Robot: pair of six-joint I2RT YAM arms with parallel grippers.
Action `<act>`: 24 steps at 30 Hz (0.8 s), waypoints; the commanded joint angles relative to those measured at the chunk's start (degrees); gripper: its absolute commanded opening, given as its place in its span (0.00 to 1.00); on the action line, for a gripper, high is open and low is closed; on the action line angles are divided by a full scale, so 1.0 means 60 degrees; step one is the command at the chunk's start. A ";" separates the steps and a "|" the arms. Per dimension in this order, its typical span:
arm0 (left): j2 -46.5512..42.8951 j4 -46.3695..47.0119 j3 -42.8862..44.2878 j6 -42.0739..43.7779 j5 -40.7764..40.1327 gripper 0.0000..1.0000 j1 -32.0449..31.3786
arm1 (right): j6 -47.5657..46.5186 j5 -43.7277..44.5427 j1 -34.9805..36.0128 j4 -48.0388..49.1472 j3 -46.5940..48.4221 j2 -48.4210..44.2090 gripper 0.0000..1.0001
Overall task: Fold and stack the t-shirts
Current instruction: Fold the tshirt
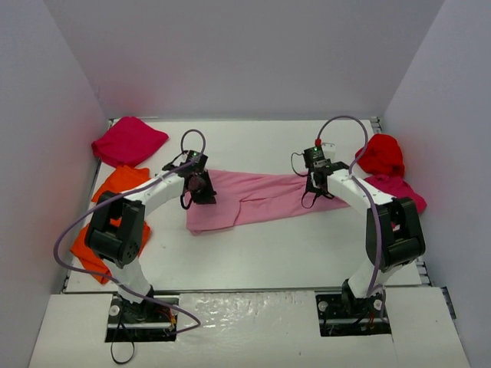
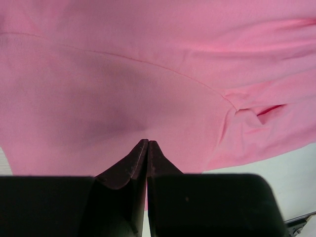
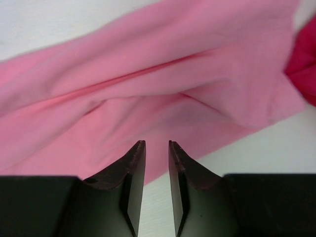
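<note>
**Q:** How does the light pink, soft-cloth, short-sleeved t-shirt lie?
**A:** It is drawn out into a long, creased band on the white table. It spans from the left pincer to the right pincer, with seams and a sleeve opening showing.

**Q:** What is the state of the left pincer?
**A:** Clenched. The fingertips meet against the pink cloth directly ahead of them. Whether they nip a fold cannot be told.

**Q:** And the right pincer?
**A:** Released. The jaws stand a narrow gap apart with nothing between them. The shirt's edge lies just beyond the tips, and a magenta-crimson cloth t-shirt lies off to their right.
</note>
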 commanded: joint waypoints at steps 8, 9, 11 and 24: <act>0.2125 -0.0355 0.2943 0.0591 0.0251 0.00 0.0595 | 0.0262 -0.1881 0.1700 0.0852 0.0862 0.0721 0.00; 0.2231 -0.0423 0.3198 0.0659 0.0060 0.00 0.0630 | 0.0218 -0.1780 0.1746 0.0850 0.0813 0.0718 0.00; 0.2402 -0.0604 0.3751 0.0816 -0.0468 0.00 0.0668 | 0.0125 -0.1527 0.1762 0.0840 0.0664 0.0689 0.00; 0.4981 -0.1521 0.6011 0.1478 -0.0567 0.00 0.0838 | -0.0353 -0.0407 0.1770 0.0993 0.0051 0.1012 0.00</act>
